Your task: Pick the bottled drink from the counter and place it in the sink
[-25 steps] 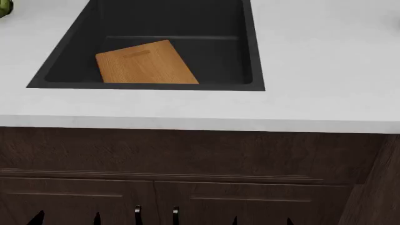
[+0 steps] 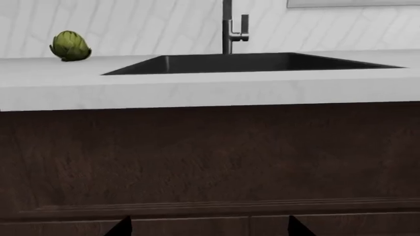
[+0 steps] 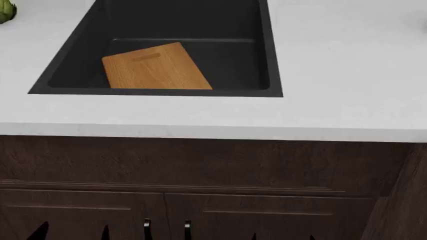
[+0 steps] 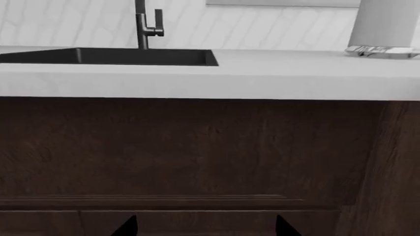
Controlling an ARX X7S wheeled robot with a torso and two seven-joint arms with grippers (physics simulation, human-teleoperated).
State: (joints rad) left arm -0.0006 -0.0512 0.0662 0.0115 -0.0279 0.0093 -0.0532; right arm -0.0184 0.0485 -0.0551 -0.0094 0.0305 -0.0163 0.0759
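Observation:
The bottled drink is out of view in every frame. The black sink (image 3: 73, 75) is set in the white counter (image 3: 333, 100) and holds a light wooden cutting board (image 3: 157, 67) leaning on its floor. The sink also shows in the left wrist view (image 2: 249, 63) and the right wrist view (image 4: 111, 56). My left gripper (image 3: 72, 234) and right gripper (image 3: 281, 236) are low in front of the dark cabinets, below the counter edge. Only their dark fingertips show. Both are open and empty, as the left wrist view (image 2: 210, 231) and right wrist view (image 4: 205, 230) also show.
A green artichoke (image 2: 70, 46) lies on the counter left of the sink, also in the head view (image 3: 5, 11). A dark faucet (image 2: 228, 29) stands behind the sink. A tall white object on a clear base (image 4: 384, 27) stands on the counter to the right. Dark cabinet doors (image 3: 200, 170) with two handles (image 3: 147, 227) face me.
Almost nothing. The artichoke shows a little more at the head view's top left, and the right fingertips sit slightly lower in that view.

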